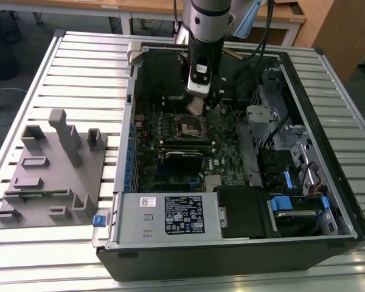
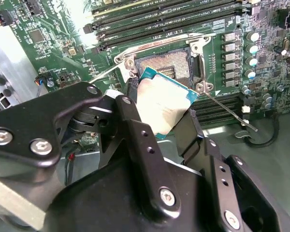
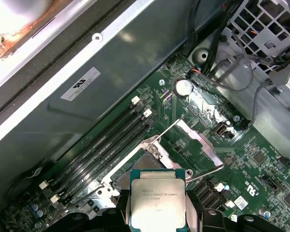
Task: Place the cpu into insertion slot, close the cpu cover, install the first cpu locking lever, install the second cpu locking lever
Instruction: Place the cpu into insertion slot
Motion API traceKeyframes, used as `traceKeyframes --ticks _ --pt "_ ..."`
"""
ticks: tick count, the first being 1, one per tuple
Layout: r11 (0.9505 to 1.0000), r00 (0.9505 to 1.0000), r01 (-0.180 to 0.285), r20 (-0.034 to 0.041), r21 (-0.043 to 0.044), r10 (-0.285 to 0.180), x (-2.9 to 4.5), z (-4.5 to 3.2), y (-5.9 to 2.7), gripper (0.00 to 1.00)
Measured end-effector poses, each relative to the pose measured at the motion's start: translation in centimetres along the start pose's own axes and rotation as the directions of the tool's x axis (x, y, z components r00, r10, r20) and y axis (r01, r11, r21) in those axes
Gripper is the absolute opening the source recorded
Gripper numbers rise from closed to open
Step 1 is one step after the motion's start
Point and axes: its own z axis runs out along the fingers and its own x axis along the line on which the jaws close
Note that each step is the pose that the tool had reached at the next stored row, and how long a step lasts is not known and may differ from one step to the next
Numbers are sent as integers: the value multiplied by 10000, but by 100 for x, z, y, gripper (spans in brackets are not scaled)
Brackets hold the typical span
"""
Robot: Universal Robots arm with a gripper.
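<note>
My gripper (image 1: 198, 104) is shut on the cpu (image 1: 194, 108), holding it by two opposite edges inside the open computer case. In both wrist views the cpu (image 2: 163, 99) (image 3: 157, 200) shows its silver metal top and hangs tilted just above the insertion slot (image 2: 171, 63) (image 3: 133, 169), a little off to one side. The black fingers (image 2: 134, 121) clamp its sides. The slot (image 1: 191, 126) lies uncovered. The cpu cover (image 3: 195, 147) stands swung open beside the slot. Two thin locking levers (image 2: 227, 108) (image 2: 104, 72) stick out, released, on either side of the socket.
Long black memory slots (image 3: 101, 145) run beside the socket. A black card (image 1: 182, 159) sits nearer the power supply (image 1: 167, 216). Drive cages and cables (image 1: 280, 140) fill the exterior view's right. A grey fixture tray (image 1: 48, 176) lies on the slatted table (image 1: 79, 67).
</note>
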Motion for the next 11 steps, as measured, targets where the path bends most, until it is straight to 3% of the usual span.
traceKeyframes --ticks 3,6,11 --pt "10000 10000 -52 5 -1 52 0 0 0 54" --pt "9984 9984 -565 49 -12 565 0 3 0 54" --pt "9892 9891 -1466 126 -37 1467 0 7 0 54"
